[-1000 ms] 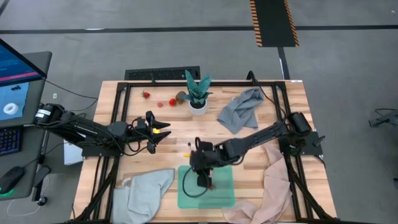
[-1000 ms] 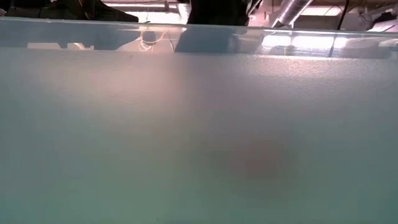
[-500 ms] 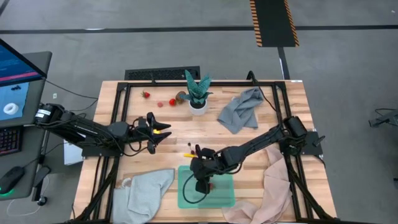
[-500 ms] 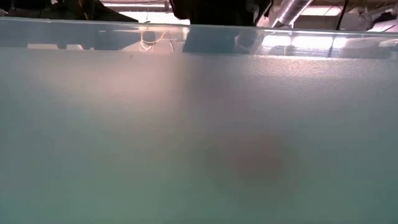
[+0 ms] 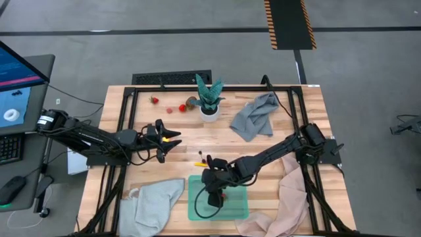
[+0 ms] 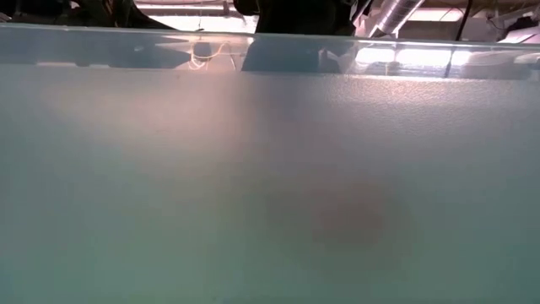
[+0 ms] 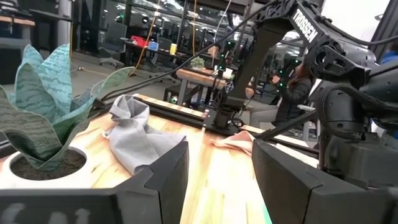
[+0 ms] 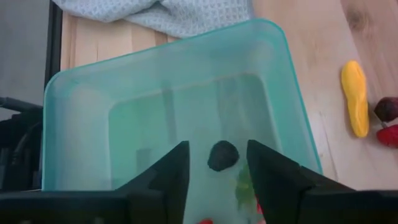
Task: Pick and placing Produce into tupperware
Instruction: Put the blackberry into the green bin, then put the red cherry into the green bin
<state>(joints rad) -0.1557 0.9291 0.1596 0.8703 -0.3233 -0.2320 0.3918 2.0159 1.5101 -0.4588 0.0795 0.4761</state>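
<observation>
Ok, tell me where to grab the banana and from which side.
Grip the banana across its narrow middle, coming straight down from above. It lies flat on the table beside the tupperware, so only its long sides are free, and a dark berry and strawberry crowd one end. The open right gripper hangs over the tupperware.

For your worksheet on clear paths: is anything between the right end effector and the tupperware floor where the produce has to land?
Nothing visible blocks it. The right end effector hangs open over the tupperware, with a dark berry and a strawberry already lying on the floor between its fingers. The banana lies outside on the table.
</observation>
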